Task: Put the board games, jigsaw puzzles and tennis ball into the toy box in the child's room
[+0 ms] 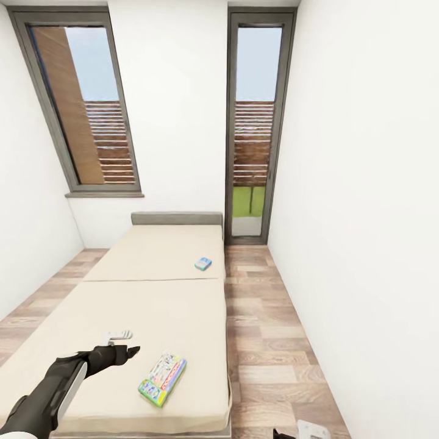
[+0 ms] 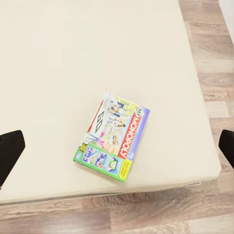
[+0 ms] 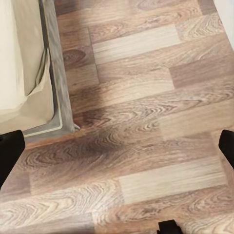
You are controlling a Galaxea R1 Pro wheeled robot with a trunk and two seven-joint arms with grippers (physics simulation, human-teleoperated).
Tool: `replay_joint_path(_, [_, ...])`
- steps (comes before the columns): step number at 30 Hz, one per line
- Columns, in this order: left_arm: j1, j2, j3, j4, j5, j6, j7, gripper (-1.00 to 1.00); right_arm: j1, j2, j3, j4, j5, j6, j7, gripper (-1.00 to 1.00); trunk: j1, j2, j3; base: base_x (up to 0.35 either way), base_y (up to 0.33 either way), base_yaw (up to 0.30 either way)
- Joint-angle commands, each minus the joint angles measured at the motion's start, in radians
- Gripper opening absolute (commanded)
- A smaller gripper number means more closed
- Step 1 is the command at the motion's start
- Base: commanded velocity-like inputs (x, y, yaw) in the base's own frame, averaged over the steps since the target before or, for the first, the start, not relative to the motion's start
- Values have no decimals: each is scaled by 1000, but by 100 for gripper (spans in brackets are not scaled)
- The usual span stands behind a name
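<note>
The left end effector [image 1: 125, 352] hung over the bed [image 1: 183, 317] with its fingers spread wide and empty; the green-edged board game [image 1: 162, 379] lay flat just ahead of it and slightly to its right, near the bed's foot corner. A clean pick probably called for coming down squarely across the box's narrow width. Its lid read "MONOPOLY". The small blue board game [image 1: 203, 263] lay well beyond. The right end effector [image 3: 117, 146], also wide, faced bare floor [image 3: 146, 97].
</note>
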Motion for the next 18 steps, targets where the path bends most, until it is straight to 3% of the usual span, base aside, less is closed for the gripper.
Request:
replay_joint_path(1, [-1, 0, 2, -1, 6, 9, -3, 100, -1, 1, -3, 0, -5, -2, 0, 100, 1, -2, -2, 196, -20, 0])
replay_joint_path(8, [-1, 0, 2, -1, 6, 8, -3, 100, -1, 1, -3, 0, -5, -3, 0, 100, 1, -2, -2, 127, -7, 0])
replay_joint_path(18, [-1, 0, 3, -1, 7, 8, -7, 100, -1, 1, -2, 0, -5, -3, 0, 100, 1, -2, -2, 17, -1, 0])
